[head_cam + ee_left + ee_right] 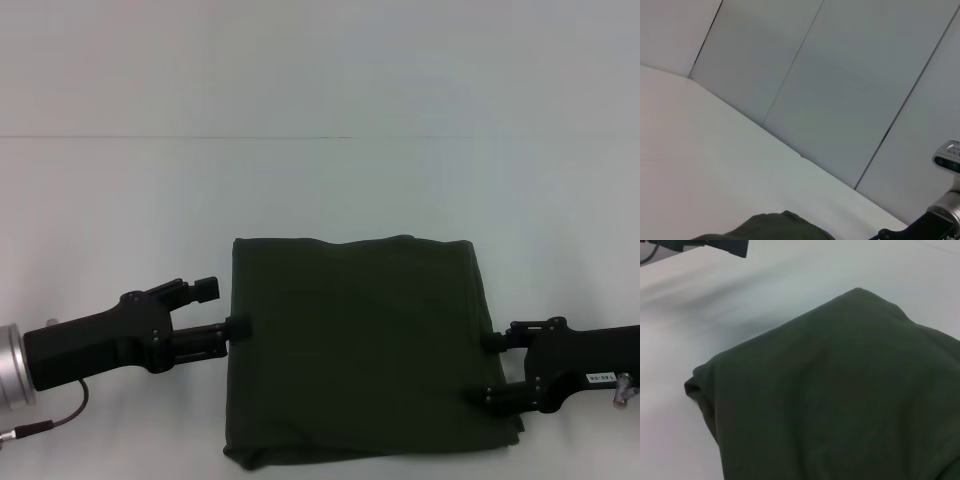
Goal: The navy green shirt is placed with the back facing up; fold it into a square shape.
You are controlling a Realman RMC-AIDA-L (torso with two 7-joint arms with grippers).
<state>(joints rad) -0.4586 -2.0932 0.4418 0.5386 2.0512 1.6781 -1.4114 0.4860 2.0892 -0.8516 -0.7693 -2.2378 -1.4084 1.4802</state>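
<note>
The navy green shirt (358,350) lies folded into a rough square on the white table (320,190) — plain side up. The left gripper (238,328) hovers above its left edge, fingers apart; the right gripper (486,368) sits spread at its right edge.

From my seat I can read almost nothing. The only marking is a small white label (599,379) on the right gripper's (488,368) black body, at the lower right of the head view; its characters are too small for me to make out. The navy green shirt (360,350) shows me a plain side with no lettering.
</note>
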